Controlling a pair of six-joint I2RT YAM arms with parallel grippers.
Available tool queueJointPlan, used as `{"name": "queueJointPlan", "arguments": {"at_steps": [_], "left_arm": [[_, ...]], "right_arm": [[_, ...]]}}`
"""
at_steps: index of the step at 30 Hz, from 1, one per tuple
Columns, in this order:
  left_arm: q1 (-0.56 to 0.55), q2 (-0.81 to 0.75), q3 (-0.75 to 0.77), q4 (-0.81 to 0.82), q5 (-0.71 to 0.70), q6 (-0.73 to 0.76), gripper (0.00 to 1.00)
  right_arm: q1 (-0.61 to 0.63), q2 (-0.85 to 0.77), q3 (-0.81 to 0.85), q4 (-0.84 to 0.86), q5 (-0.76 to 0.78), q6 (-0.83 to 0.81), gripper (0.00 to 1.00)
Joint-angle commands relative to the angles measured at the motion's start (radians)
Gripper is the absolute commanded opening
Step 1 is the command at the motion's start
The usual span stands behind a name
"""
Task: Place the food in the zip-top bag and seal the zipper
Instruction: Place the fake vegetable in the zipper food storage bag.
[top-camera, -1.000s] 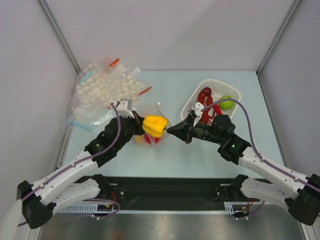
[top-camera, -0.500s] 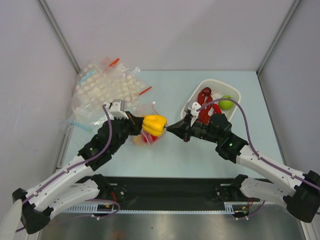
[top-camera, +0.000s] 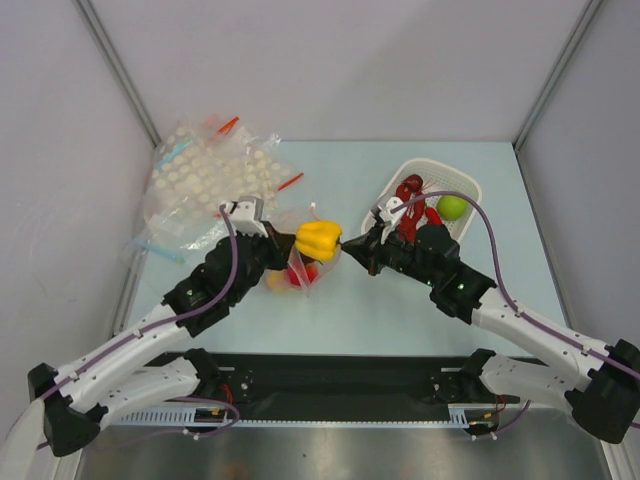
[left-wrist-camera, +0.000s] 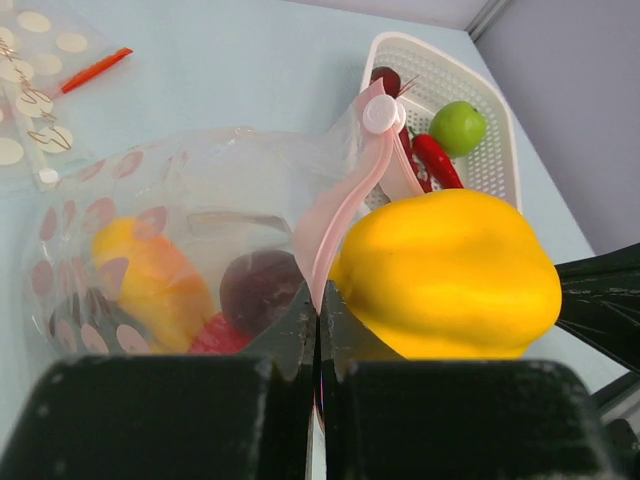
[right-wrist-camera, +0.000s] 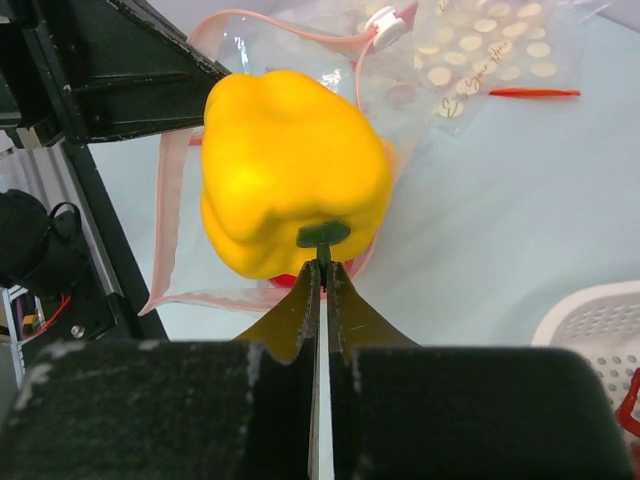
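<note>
A glossy yellow bell pepper (top-camera: 318, 238) (left-wrist-camera: 450, 275) (right-wrist-camera: 290, 170) hangs by its green stem from my right gripper (top-camera: 347, 243) (right-wrist-camera: 323, 270), which is shut on the stem. It sits right at the mouth of the clear zip-top bag (top-camera: 298, 270) (left-wrist-camera: 200, 190) (right-wrist-camera: 262, 42). My left gripper (top-camera: 284, 242) (left-wrist-camera: 318, 315) is shut on the bag's pink zipper (left-wrist-camera: 345, 195) (right-wrist-camera: 172, 200), lifting one lip. Inside the bag lie an orange-yellow mango (left-wrist-camera: 150, 280), a dark purple fruit (left-wrist-camera: 260, 290) and a red apple (left-wrist-camera: 215, 338).
A white basket (top-camera: 465, 183) (left-wrist-camera: 500, 150) at the back right holds a red lobster (top-camera: 410, 195) (left-wrist-camera: 435, 160) and a green apple (top-camera: 452, 207) (left-wrist-camera: 458, 127). Dotted clear bags (top-camera: 210, 170) (right-wrist-camera: 490, 50) are heaped at the back left. Grey walls close in three sides.
The right gripper has carried the pepper back and slightly right. The left gripper has stayed almost still with the bag's lip, and the bag now hangs under the pepper.
</note>
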Motion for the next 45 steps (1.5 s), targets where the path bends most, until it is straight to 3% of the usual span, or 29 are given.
{"name": "queueJointPlan", "arguments": {"at_steps": [1, 8, 14, 29, 34, 40, 45], "left_arm": [[-0.044, 0.046, 0.095, 0.024, 0.055, 0.022, 0.0], [-0.143, 0.115, 0.158, -0.037, -0.078, 0.07, 0.0], [-0.143, 0.073, 0.168, -0.106, -0.217, 0.022, 0.0], [-0.143, 0.022, 0.151, -0.14, -0.329, -0.01, 0.0], [-0.143, 0.025, 0.123, -0.045, -0.203, 0.053, 0.0], [-0.145, 0.132, 0.169, -0.013, 0.008, 0.091, 0.0], [-0.146, 0.103, 0.131, 0.071, 0.148, 0.108, 0.0]], "right_arm": [[0.013, 0.012, 0.051, 0.035, 0.035, 0.031, 0.0], [0.082, 0.098, 0.107, -0.03, 0.153, 0.002, 0.0], [0.108, 0.092, 0.115, -0.05, 0.221, -0.023, 0.0], [0.111, 0.083, 0.12, -0.08, 0.325, -0.02, 0.0], [0.111, 0.078, 0.098, -0.036, 0.273, -0.007, 0.0], [0.111, 0.106, 0.08, 0.01, 0.259, 0.014, 0.0], [0.111, 0.175, 0.08, 0.065, 0.198, 0.048, 0.0]]}}
